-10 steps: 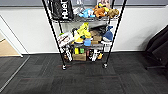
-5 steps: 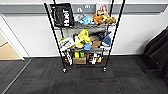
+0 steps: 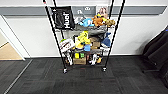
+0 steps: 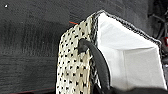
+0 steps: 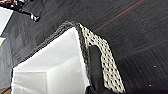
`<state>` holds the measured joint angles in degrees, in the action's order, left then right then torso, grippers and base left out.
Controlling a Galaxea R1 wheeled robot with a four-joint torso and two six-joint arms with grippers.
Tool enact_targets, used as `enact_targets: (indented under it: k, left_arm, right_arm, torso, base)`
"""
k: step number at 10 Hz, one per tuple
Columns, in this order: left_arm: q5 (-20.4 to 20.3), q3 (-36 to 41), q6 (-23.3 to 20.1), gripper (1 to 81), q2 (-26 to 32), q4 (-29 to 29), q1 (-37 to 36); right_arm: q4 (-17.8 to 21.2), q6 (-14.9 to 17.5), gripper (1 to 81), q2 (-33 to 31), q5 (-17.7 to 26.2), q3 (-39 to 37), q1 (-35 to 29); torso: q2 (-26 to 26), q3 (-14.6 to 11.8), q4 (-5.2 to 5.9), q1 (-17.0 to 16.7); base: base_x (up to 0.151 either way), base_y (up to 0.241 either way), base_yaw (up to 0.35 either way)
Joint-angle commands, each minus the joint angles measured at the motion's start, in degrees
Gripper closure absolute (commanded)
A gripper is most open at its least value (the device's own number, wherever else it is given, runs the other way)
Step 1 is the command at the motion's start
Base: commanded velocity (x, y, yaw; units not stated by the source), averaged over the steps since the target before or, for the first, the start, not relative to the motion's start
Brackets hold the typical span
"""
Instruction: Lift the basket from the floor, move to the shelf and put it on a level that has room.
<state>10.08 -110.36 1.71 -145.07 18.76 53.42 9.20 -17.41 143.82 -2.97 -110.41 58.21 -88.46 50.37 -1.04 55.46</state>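
The basket is up off the floor. The shelf stands at 12 o'clock, not yet reached. Each end effector grips the basket.

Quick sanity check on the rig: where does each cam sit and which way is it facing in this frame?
Head view: high on the robot, looking forward and down at the shelf against the wall, across the dark carpet floor; no arm is visible here.
Left wrist view: on the left wrist, looking down one end of the basket, past its black loop handle into the white lining.
Right wrist view: on the right wrist, looking down the other end of the basket.
Shared: both wrist views show the basket over carpet.
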Motion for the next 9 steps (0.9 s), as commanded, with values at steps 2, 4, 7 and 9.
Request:
enact_targets:
  k: [2, 4, 7, 9]
  left_arm:
    - [3.4, 2.0, 0.2, 81.1, 4.3, 0.8, -7.4]
    - [3.7, 1.8, 0.2, 81.1, 4.2, 2.5, -8.5]
    - [4.2, -1.1, 0.1, 81.1, 1.9, 2.5, -8.5]
    - [4.2, -0.5, 0.1, 81.1, 2.8, 3.1, -9.4]
  right_arm:
    - [1.3, -0.4, 81.1, -3.7, 2.0, 2.5, -6.7]
    - [2.0, -0.4, 81.1, -3.8, 2.1, 3.1, -8.2]
    - [2.0, -0.4, 81.1, -1.8, 2.4, 1.0, -8.6]
    - [2.7, -0.4, 81.1, -1.9, 2.8, 1.3, -10.0]
  torso:
    - [7.5, 0.0, 0.00, -4.8]
    - [11.4, 0.0, 0.00, -7.3]
    - [16.9, -4.3, 0.00, -10.8]
    - [20.3, -6.4, 0.00, -13.0]
  base:
    - [0.000, 0.000, 0.000]
    - [0.000, 0.000, 0.000]
    - [0.000, 0.000, 0.000]
    - [0.000, 0.000, 0.000]
